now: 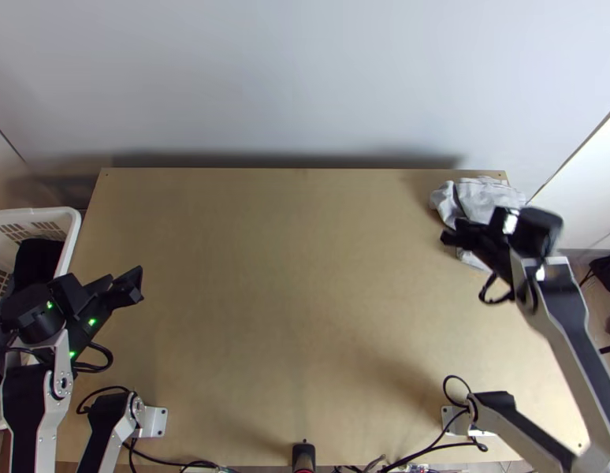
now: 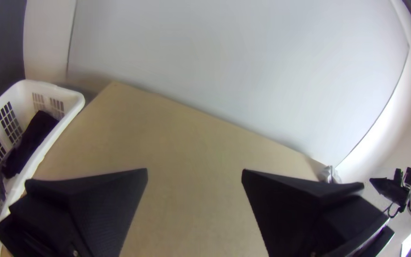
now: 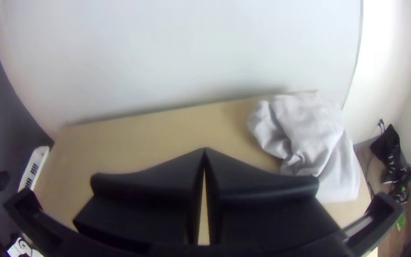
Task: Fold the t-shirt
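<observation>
A pale grey-white t-shirt (image 1: 482, 197) lies bunched at the table's back right corner; the right wrist view shows the cloth (image 3: 310, 128) crumpled, with a smoother part hanging toward the table's right side. My right gripper (image 1: 450, 235) is over the table just in front of it, partly covering it from above. Its fingertips meet in the right wrist view, so the gripper (image 3: 204, 149) is shut, with no cloth between them. Far from the shirt, my left gripper (image 1: 138, 285) is above the table's left side. The left wrist view has this gripper (image 2: 194, 170) open and holding nothing.
A white plastic basket (image 1: 72, 229) with dark cloth (image 2: 32, 138) inside stands against the table's left side. Bare wood (image 1: 297, 276) spans the middle of the table. A pale wall rises behind the back edge. Black cables (image 1: 431, 449) run along the near edge.
</observation>
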Action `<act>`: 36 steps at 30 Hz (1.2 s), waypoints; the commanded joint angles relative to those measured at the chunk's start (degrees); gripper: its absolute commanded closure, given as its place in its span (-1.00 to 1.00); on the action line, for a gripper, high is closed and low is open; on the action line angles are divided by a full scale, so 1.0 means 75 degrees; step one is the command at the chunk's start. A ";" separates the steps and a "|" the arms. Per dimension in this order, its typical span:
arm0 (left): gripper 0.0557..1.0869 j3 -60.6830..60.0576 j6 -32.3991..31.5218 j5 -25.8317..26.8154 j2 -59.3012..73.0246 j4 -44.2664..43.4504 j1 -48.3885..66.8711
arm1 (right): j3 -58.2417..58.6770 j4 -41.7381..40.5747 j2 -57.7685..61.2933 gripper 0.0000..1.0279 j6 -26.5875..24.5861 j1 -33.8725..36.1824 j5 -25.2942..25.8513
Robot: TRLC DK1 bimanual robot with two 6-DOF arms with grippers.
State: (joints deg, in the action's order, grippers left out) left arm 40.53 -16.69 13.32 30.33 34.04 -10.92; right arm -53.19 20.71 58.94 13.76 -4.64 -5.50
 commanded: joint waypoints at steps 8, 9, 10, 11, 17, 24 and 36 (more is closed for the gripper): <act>-0.87 -0.0904 -0.0341 -0.0007 -0.0153 -0.1984 0.0061 | 0.1584 -0.0828 -0.3382 0.95 0.0978 0.0936 0.0346; -0.87 -0.0987 -0.0388 -0.0007 -0.0212 -0.2195 0.0073 | 0.1631 -0.0863 -0.3522 0.95 0.0873 0.0947 0.0346; -0.87 -0.1115 -0.0400 -0.0007 -0.0270 -0.2406 0.0085 | 0.1690 -0.0945 -0.3640 0.95 0.0837 0.0983 0.0334; -0.87 -0.1268 -0.0412 -0.0007 -0.0329 -0.2652 0.0085 | 0.1748 -0.1050 -0.3768 0.95 0.0849 0.1065 0.0323; -0.87 -0.2029 -0.0599 -0.0030 -0.1254 -0.3906 0.0120 | 0.2557 -0.1812 -0.4835 0.95 0.0603 0.1393 0.0065; -0.87 -0.3014 -0.0576 -0.0253 -0.2590 -0.4844 0.0213 | 0.3951 -0.3054 -0.6136 0.95 0.0369 0.1276 -0.0263; -0.86 -0.4444 -0.0423 -0.0850 -0.4044 -0.5816 0.0307 | 0.6154 -0.4625 -0.7683 0.95 0.0415 0.1240 -0.0650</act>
State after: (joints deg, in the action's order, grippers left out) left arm 12.40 -20.05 8.73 3.86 -5.80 -9.10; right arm -14.85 -11.09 7.49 17.28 5.02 -9.19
